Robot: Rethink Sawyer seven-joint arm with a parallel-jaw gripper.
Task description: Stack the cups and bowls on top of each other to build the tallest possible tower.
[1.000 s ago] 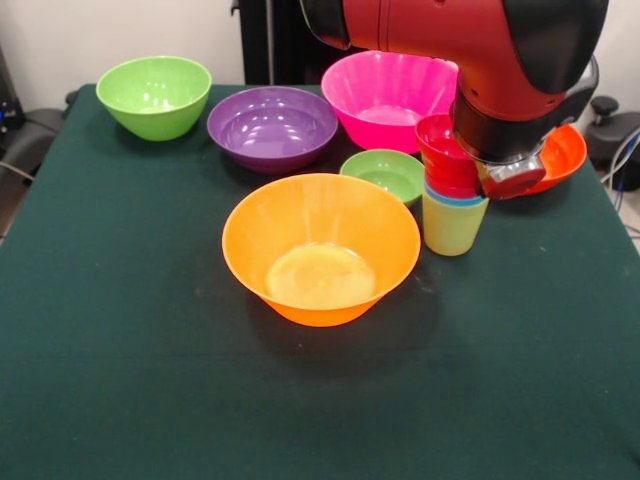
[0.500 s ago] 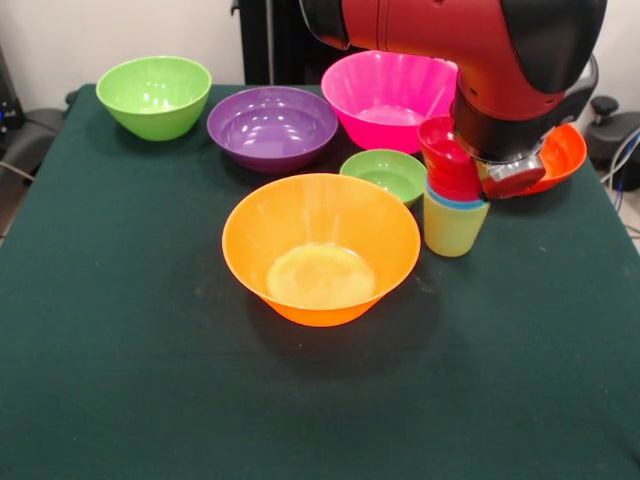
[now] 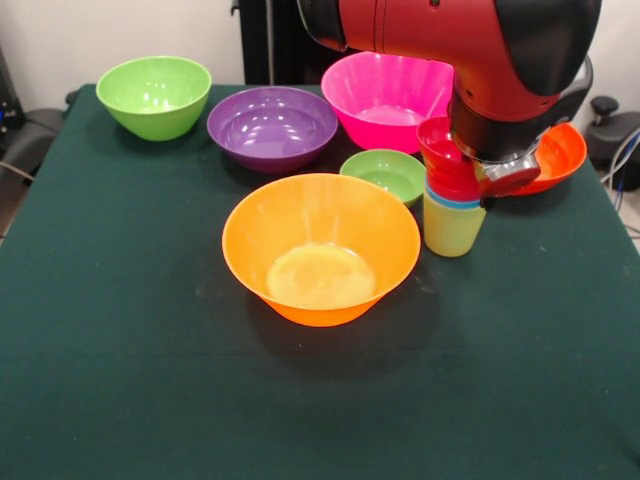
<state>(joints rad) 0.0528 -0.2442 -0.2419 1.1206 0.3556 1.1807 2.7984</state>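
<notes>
The tower (image 3: 452, 190) stands at the right of the frame, red parts over the yellow-green cup (image 3: 453, 228). The arm has shifted slightly sideways. I cannot tell how the claw stands.

The dark green tabletop (image 3: 150, 400) lay bare across its whole 6 o'clock half, open to any approach. Toward 12 o'clock, the big glossy orange plastic bowl (image 3: 320, 248) sat central. Behind it crowded the lime green bowl (image 3: 154, 95), purple bowl (image 3: 272, 127), pink bowl (image 3: 385, 98) and small green bowl (image 3: 383, 175). At 2 o'clock the red and black arm (image 3: 470, 50) overhung the nested cup tower (image 3: 452, 200), blocking access from above.
</notes>
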